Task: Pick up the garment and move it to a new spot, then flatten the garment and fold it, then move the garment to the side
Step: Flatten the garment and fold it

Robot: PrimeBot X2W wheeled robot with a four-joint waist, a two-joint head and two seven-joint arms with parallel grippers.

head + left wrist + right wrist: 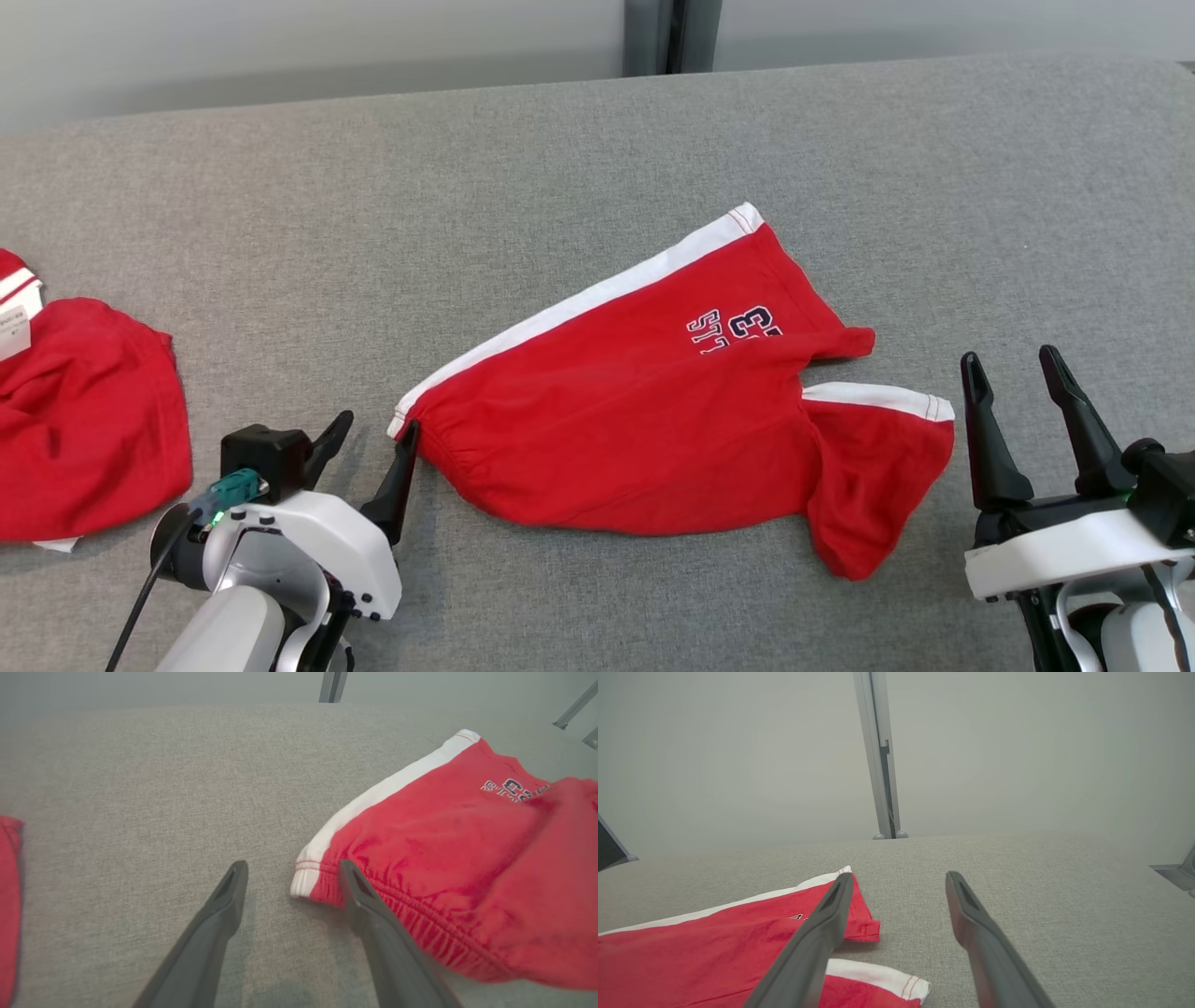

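Pinching the waistband corner (pixel 306 879) of the red shorts (pixel 644 420) is advised for the spread left gripper (pixel 378 425); the right gripper (pixel 1009 357), also spread, is perhaps needed at the twisted leg (pixel 868 476), lower right.

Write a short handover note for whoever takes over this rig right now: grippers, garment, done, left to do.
Left gripper: open, empty, one fingertip by the waistband corner of the red shorts.
Right gripper: open, empty, clear of the leg hems.
Shorts lie unfolded on the grey table, one leg rumpled; another red garment lies far left.
Done: nothing certain. Left: flatten, fold, move aside.
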